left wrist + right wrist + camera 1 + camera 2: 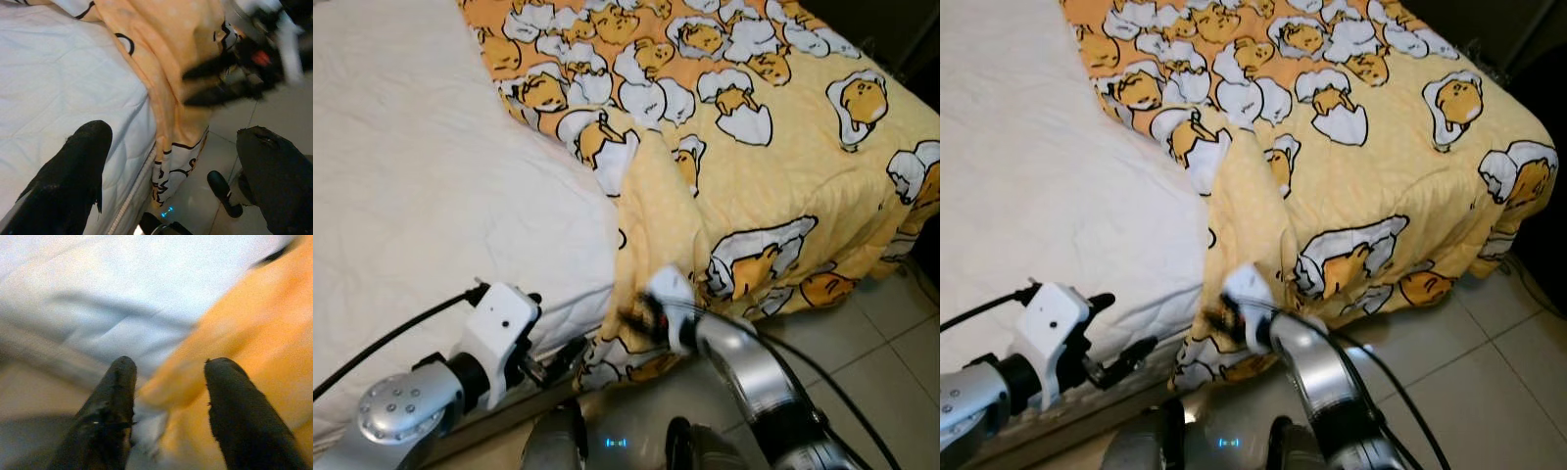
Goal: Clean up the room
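At the white quilted mattress edge, your right gripper is spread in front of the hanging yellow egg-print blanket; left gripper, spread, hovers beside that mattress edge.

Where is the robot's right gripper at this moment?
In the left eye view the right gripper is low and centre, open at the yellow blanket's hanging edge, beside the white mattress.
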`<state>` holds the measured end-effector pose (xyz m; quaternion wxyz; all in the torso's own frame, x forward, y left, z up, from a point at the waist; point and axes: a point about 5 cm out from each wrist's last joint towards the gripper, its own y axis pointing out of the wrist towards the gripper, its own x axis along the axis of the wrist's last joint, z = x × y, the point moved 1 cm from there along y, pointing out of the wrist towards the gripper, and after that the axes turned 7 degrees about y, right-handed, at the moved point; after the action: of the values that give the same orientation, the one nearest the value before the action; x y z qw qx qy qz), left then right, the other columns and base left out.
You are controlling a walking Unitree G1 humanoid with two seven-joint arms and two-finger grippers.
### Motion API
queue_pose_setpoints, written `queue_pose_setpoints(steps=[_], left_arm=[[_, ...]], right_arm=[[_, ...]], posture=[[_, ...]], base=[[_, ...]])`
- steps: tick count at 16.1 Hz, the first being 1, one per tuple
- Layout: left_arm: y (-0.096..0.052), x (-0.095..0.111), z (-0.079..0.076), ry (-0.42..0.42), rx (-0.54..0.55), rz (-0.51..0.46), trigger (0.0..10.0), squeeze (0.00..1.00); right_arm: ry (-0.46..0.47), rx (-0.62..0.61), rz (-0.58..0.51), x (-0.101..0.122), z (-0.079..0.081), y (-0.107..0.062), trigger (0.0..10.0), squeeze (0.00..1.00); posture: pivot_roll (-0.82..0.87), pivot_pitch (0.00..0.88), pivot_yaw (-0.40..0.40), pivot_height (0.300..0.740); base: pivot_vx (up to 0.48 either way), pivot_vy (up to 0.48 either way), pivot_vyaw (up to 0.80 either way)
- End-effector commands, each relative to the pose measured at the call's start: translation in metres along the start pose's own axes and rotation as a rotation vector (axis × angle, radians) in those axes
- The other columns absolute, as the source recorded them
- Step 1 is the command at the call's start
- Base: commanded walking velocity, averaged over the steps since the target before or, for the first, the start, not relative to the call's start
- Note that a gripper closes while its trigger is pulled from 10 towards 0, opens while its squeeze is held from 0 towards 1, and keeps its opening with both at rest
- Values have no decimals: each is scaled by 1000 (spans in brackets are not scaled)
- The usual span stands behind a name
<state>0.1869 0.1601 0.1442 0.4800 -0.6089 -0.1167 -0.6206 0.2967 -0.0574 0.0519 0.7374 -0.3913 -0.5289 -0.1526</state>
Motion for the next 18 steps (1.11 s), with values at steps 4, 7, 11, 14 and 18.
queue_pose_setpoints(steps=[4, 7, 11, 14, 18], left_arm=[[5, 0, -4, -21, -13, -7, 10000, 357], [6, 1, -9, -16, -29, -9, 10000, 353], [2, 1, -13, -17, -36, -1, 10000, 349], [-3, -1, -15, -19, -32, 11, 10000, 353], [-12, -2, -16, -19, -25, 32, 10000, 353]], right_arm=[[78, -152, 27, 11, -7, 31, 10000, 1000], [30, -220, 140, 7, -9, 41, 10000, 0], [4, -317, 180, 9, -15, 44, 10000, 0], [103, -283, 152, 14, -12, 47, 0, 0], [141, -279, 130, 18, -17, 46, 0, 0]], posture=[[212, 218, 9, 740], [220, 222, 7, 740], [244, 238, 4, 740], [261, 244, 4, 740], [278, 273, 12, 740]], base=[[0, 0, 0], [0, 0, 0], [0, 0, 0], [0, 0, 0], [0, 0, 0]])
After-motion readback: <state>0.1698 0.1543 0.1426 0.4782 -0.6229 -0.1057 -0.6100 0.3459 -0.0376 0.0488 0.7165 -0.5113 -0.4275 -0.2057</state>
